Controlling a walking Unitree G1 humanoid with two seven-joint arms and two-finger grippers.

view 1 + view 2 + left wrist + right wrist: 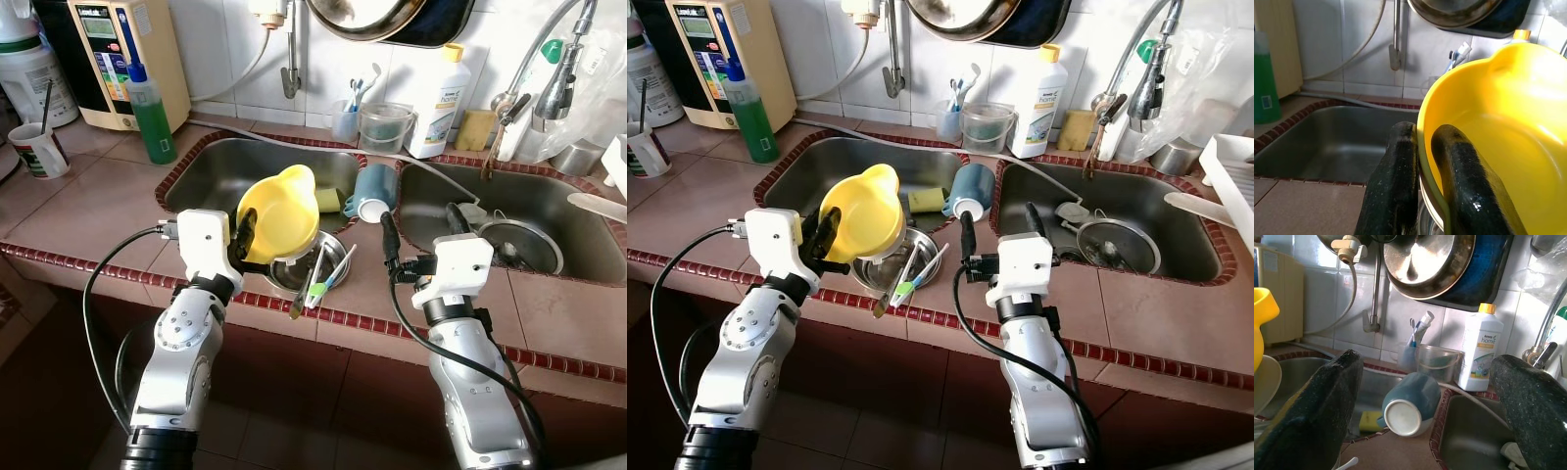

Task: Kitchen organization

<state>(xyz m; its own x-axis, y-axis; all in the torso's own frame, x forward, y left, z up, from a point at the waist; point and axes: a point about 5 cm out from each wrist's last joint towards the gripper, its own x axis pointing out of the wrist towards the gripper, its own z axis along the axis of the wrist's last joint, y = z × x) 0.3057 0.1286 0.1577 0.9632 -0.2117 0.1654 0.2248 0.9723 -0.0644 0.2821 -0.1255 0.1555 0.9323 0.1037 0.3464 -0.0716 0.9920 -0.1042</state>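
At the counter's (88, 211) front edge, the left pincer (243, 240) clamps the rim of a yellow jug (279, 213), tilted above a steel bowl (315, 266) holding utensils. The right pincer (421, 223) hovers with fingers spread wide, facing a blue mug (1409, 404) lying on its side on the divider between the two sinks.

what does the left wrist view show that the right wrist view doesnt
Left wrist view: the left hand shut on the yellow jug's rim, and a green soap bottle beside the sink.

Right wrist view: the right hand open, facing a blue mug lying on its side, and a white detergent bottle.

Both: the hanging pan and the toothbrush cup.
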